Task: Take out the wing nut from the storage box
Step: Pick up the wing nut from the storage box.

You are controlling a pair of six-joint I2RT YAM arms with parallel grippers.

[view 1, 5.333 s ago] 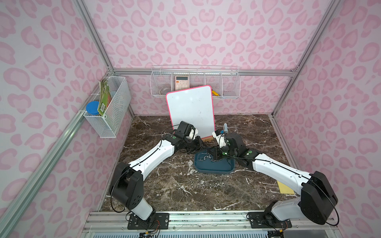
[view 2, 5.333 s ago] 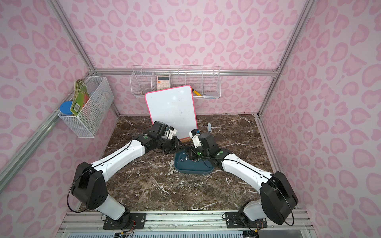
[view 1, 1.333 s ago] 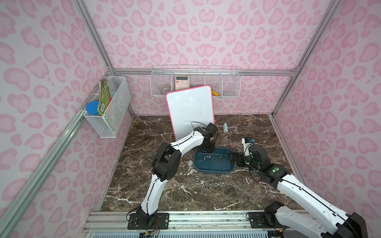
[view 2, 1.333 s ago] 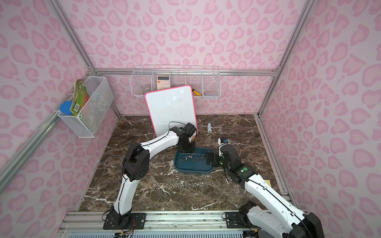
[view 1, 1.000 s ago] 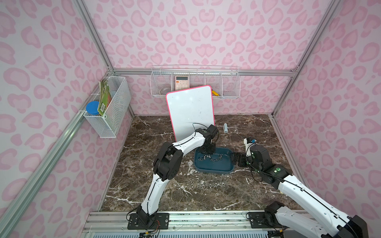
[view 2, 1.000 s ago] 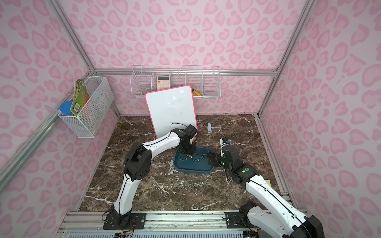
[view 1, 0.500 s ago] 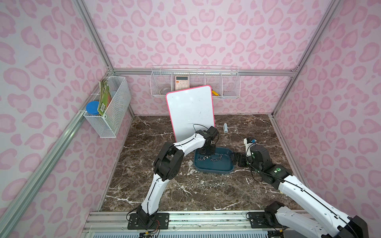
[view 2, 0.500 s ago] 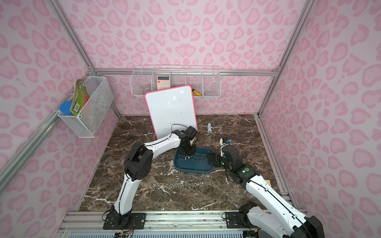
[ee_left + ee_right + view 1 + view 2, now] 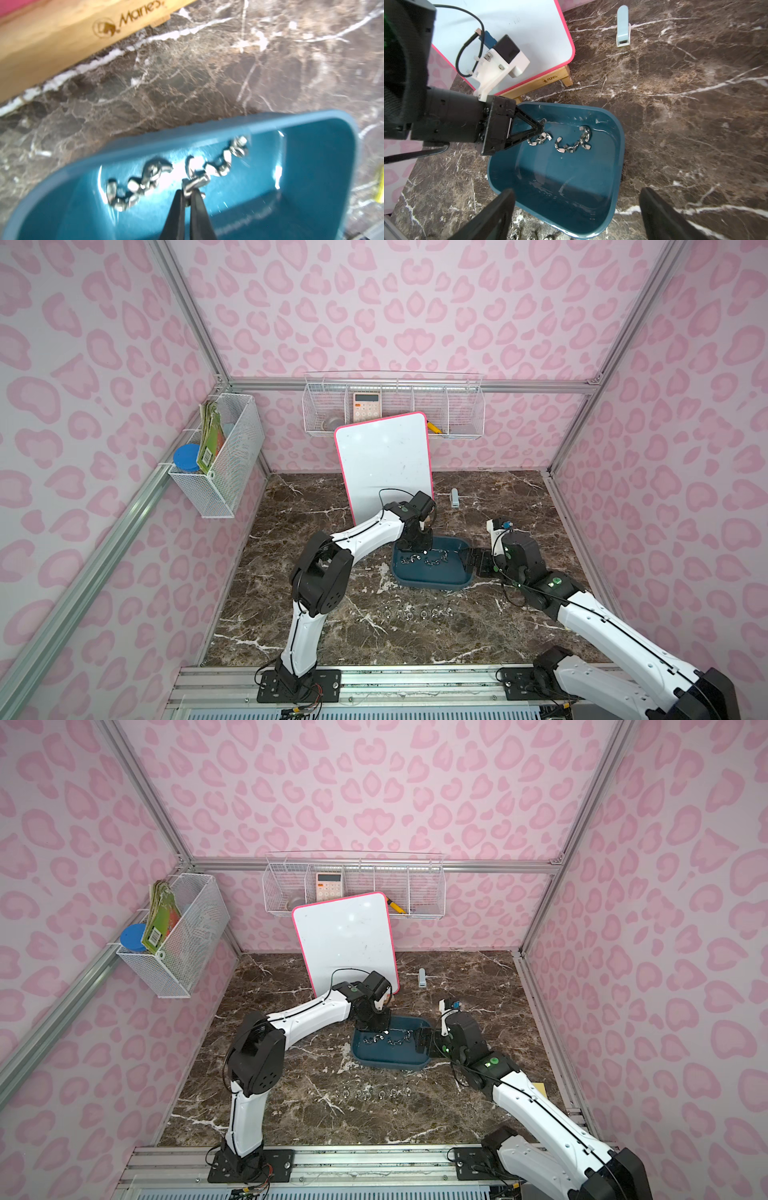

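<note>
Left hand [image 9: 188,194]: pinched narrow, its two tips closed on one wing nut [image 9: 194,184].
Wing nut: inside the storage box [image 9: 428,581], at the box's 10 o'clock corner. The wrist view is blurred, so I cannot tell whether the nut is clear of the box floor.
Storage box: dark teal, flat on the counter [image 9: 332,497] near its middle in both top views.
Loose wing nuts [image 9: 571,143]: a ragged line of them on the box floor, along its 12 o'clock side, just beside the held one.
Right hand [image 9: 473,562]: fingers spread wide and holding nothing, at the box's 3 o'clock end. In the wrist view one finger shows on each side of that end. They do not touch the rim.
Row of wing nuts [image 9: 415,614]: on the bare counter at 6 o'clock from the box, apart from it.
Whiteboard [image 9: 382,464]: pink-edged, leaning on a wooden stand [image 9: 62,41], at 11 o'clock from the box.
Pale blue object [image 9: 455,497]: on the counter at 1 o'clock from the box, well apart.
</note>
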